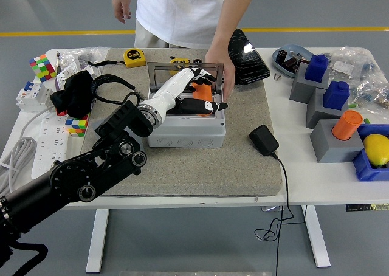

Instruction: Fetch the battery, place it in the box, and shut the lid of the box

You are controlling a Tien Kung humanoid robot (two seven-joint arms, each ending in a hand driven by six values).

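Observation:
A grey box (185, 134) stands on the grey mat (200, 166) with its clear lid (159, 75) upright at the back. My left hand (216, 92) reaches in over the open box, fingers spread and thumb pointing right. An orange battery (203, 92) shows inside the box, under the fingers and above the thumb. The hand looks loose around it, not gripping. A person at the far side rests a hand (221, 69) on the box's back right corner. My right arm is out of view.
A black adapter (263, 139) with its cable lies right of the box. A yellow tape measure (135, 57) and a black case (246, 56) lie behind. Black headphones (76, 93), puzzle cubes (41, 66) and a power strip (48, 143) sit left. Grey blocks (334, 143) stand right.

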